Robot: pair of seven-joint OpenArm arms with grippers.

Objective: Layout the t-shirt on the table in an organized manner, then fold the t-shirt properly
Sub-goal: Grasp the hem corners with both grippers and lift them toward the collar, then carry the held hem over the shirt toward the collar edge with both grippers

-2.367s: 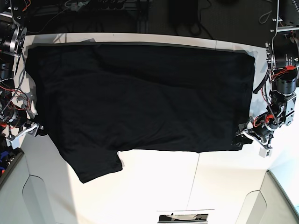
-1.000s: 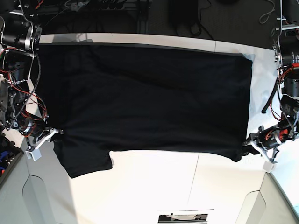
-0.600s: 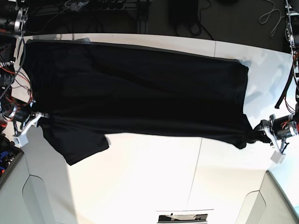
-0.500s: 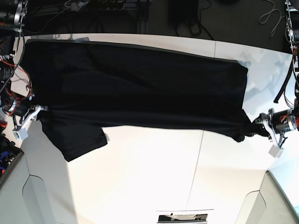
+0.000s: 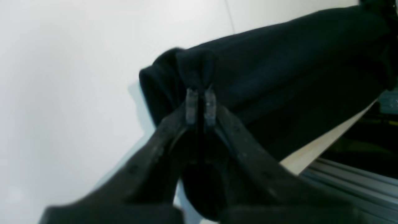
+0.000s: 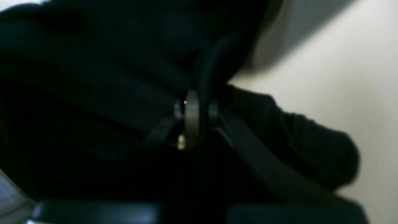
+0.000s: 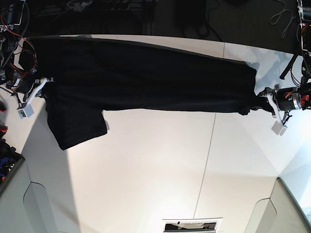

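Note:
The black t-shirt (image 7: 146,77) lies stretched across the far part of the white table (image 7: 160,165), with one sleeve (image 7: 77,124) hanging toward me at the left. My left gripper (image 7: 261,103) is at the shirt's right corner, shut on a bunched fold of the t-shirt (image 5: 199,68). My right gripper (image 7: 43,88) is at the left side, shut on the t-shirt (image 6: 124,77) above the sleeve. In the right wrist view dark cloth fills most of the frame around the right gripper (image 6: 194,105). The left gripper (image 5: 200,93) shows both fingers pressed together on cloth.
A thin dark seam (image 7: 209,141) runs across the table. Grey bins sit at the near left (image 7: 14,204) and near right (image 7: 286,208) corners. Cables and dark equipment (image 7: 146,14) lie beyond the far edge.
Both grippers have moved toward the far edge, dragging the shirt's near edge with them. The shirt now covers a narrower band of the table.

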